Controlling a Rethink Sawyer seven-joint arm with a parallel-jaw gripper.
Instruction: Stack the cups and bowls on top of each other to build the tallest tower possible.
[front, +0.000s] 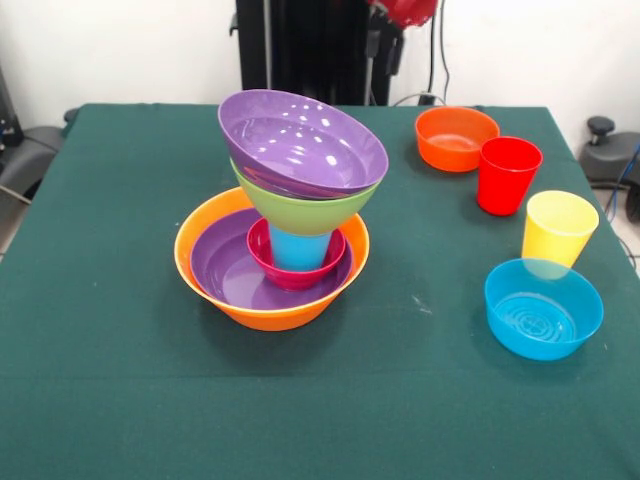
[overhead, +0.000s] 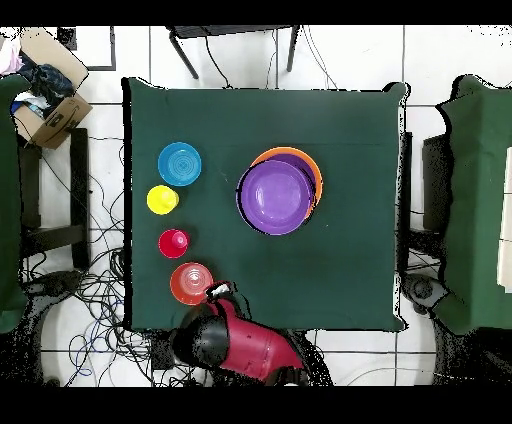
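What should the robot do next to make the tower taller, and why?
Probably reach for the small orange bowl, the loose piece nearest the drawn-back arm. The tower ends in a tilted purple bowl, while the red cup, yellow cup and blue bowl stand unused beside it.

The red and black robot arm (overhead: 240, 345) is drawn back to its own side of the table, folded close above its black pedestal (front: 305, 45). From above I see its rounded red body lying slanted, with a small black and white end part (overhead: 218, 292) reaching just over the table edge. From the front only a red piece (front: 405, 10) shows at the top. The fingers I cannot make out.
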